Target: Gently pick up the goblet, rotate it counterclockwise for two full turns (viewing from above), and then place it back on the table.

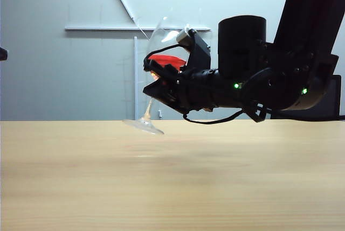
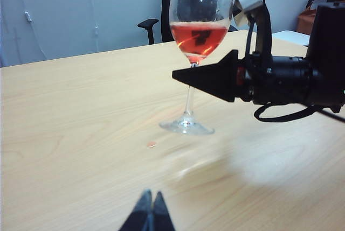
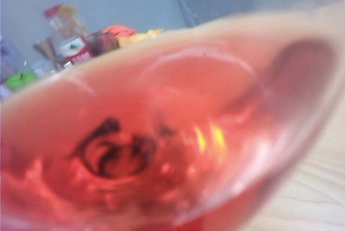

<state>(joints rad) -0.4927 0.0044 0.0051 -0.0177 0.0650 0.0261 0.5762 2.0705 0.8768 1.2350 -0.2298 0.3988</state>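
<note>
Grey wall, office chair (image 2: 153,26) behind beige worktop (image 1: 172,182). Goblet (image 2: 199,21) at 12 o'clock from left wrist camera, tilted, foot just above worktop or barely touching; cannot tell which. Right end effector (image 2: 202,75) clamped on goblet at top of stem, under bowl. Left end effector (image 2: 150,215) well above worktop, fingers together, empty. Goblet thin glass: fragile, slippery, top-heavy with red liquid; stem grip suits it, light squeeze. Right wrist view blurred, filled by bowl; contact point hidden.
</note>
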